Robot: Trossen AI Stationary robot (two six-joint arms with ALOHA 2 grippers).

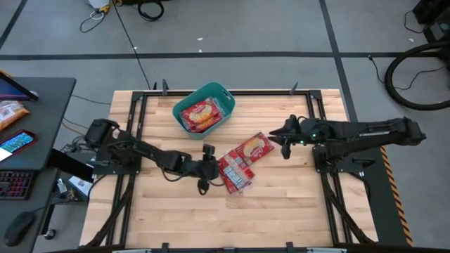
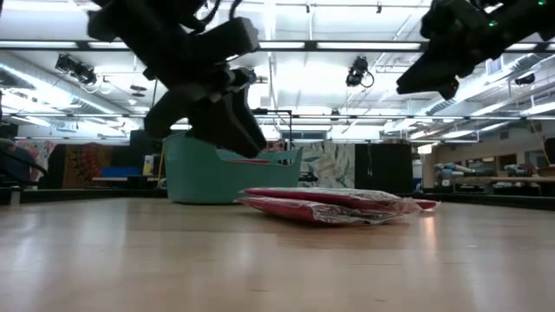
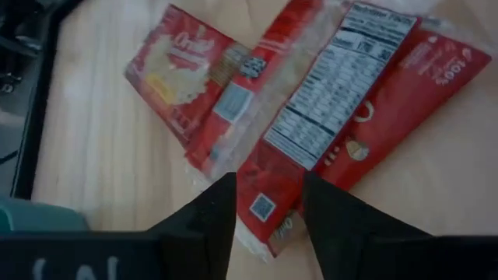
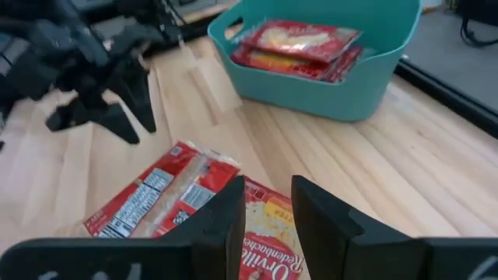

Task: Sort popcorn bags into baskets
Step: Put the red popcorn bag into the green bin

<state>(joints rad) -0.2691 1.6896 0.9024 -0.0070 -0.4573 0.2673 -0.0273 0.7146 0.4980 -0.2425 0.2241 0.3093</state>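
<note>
My left claw (image 1: 209, 167) hangs low over the bench (image 1: 281, 211) middle, fingers apart, straddling the near end of the loose popcorn bags (image 1: 241, 163) but not touching that I can see. The bags look light, flat, crinkly and slick, and I judge they'd flop if lifted. Best grip is probably a free short edge or corner, pinched thin. They overlap, so two might come up together. My right claw (image 1: 286, 138), fingers apart, hovers above the pile's far-right end, clear of it. Farther back, near the far edge, the teal basket (image 1: 219, 93) already holds more red bags (image 1: 199, 114).
</note>
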